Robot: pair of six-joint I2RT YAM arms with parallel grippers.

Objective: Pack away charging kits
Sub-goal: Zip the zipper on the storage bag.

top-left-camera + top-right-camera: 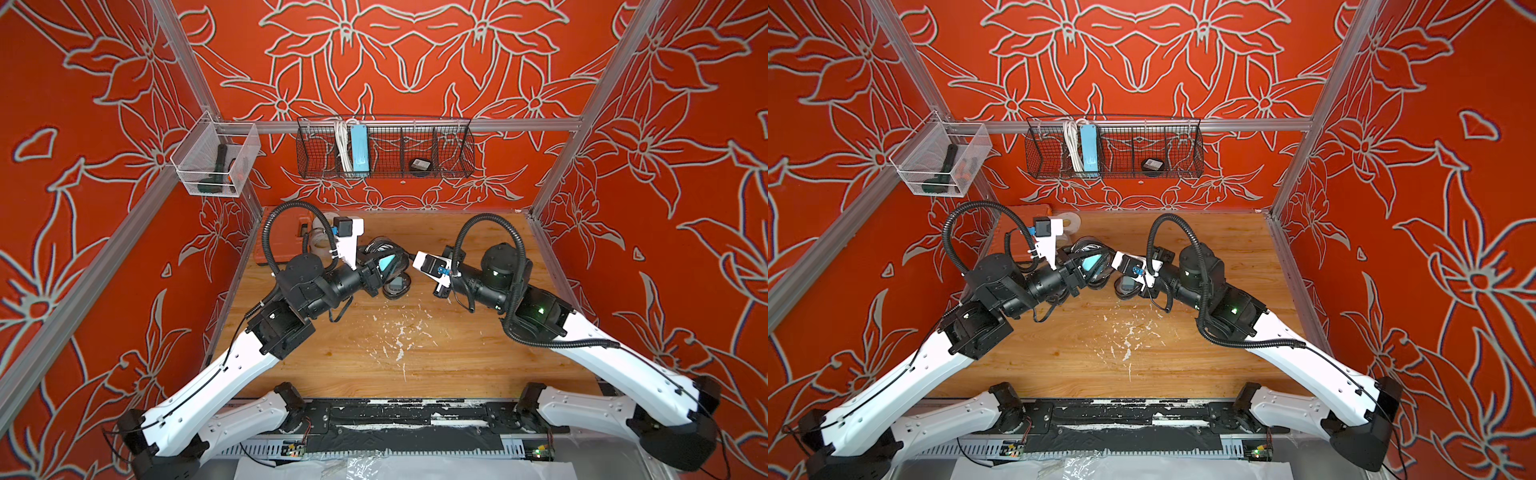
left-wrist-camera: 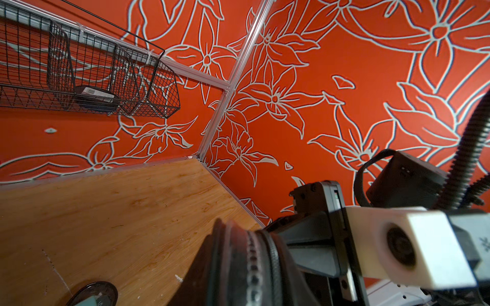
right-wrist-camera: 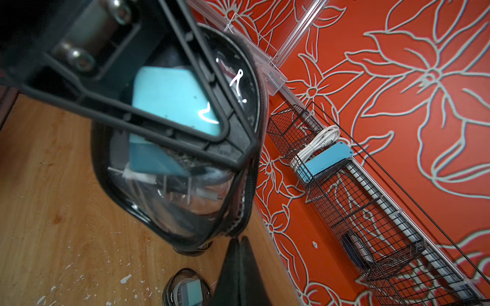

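one teal cube plug [image 3: 169, 98] sits in the black-rimmed clear case [image 3: 185, 212] your left gripper [image 1: 392, 262] clamps, zipper end [image 3: 240, 227] just at your pressed-together right gripper [image 3: 240, 242].

Red floral walls [image 1: 415, 62], wood table [image 1: 478, 357], alu frame [image 1: 519, 124].
Black wire basket [image 1: 453, 153] hangs on back-wall rail; clear mesh bin [image 1: 189, 174] left of basket, on side rail; table below basket, w/ white chipped flecks [image 1: 399, 336] further toward front; walls red w/ pale flower outlines; soft, even light.
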